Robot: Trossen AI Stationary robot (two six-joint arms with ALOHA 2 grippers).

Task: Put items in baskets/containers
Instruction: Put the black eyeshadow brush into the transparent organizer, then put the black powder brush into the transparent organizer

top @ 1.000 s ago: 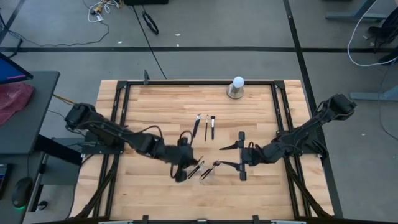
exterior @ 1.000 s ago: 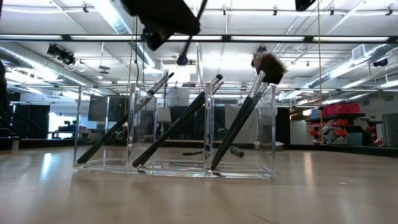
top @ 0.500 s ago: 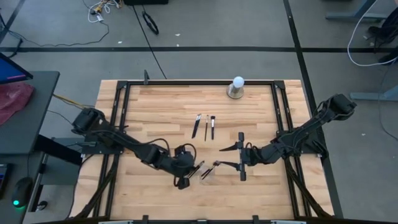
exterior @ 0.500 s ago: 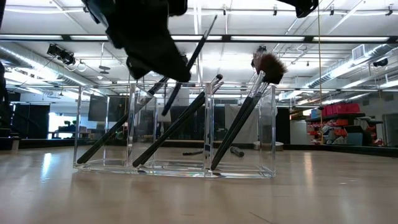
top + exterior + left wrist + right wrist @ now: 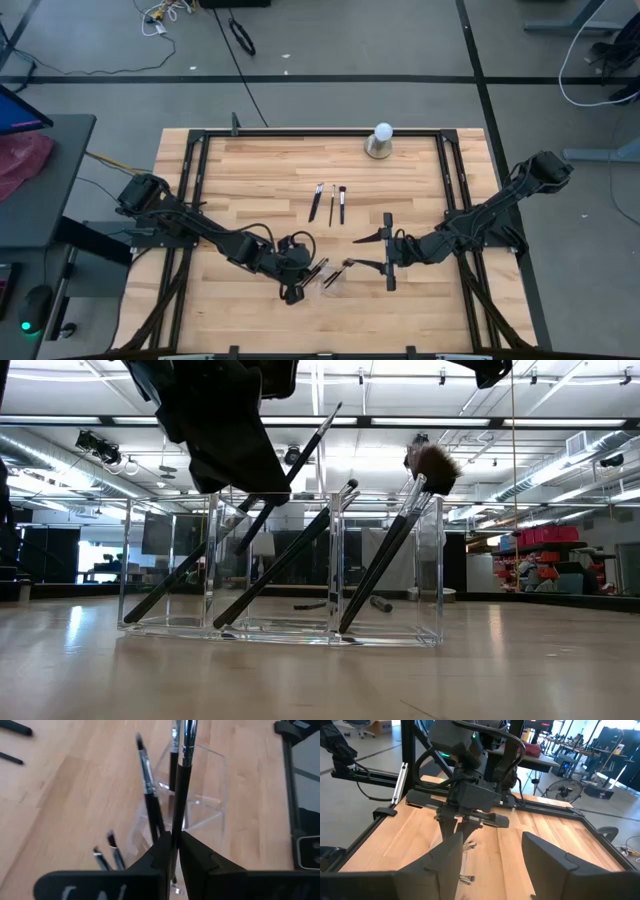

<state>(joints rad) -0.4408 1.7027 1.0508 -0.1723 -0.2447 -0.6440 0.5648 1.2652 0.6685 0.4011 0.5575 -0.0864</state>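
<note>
Though clear, organizer [image 5: 282, 565]: leaning makeup brushes [image 5: 385, 555].

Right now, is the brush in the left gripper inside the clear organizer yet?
Partly in. The left gripper pinches a brush whose lower end dips into the clear organizer, leaning; its tip isn't visibly on the floor.

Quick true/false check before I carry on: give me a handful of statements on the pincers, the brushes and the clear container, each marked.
1. The left pincer grips a brush over the clear container. True.
2. The right pincer holds a brush. False: it is open and empty, waiting beside the container.
3. Three loose brushes lie on the table beyond the container. True.
4. The container is empty. False: several brushes lean inside it.
5. The white ball-shaped object lies in the container. False: it stands at the far table edge.
</note>
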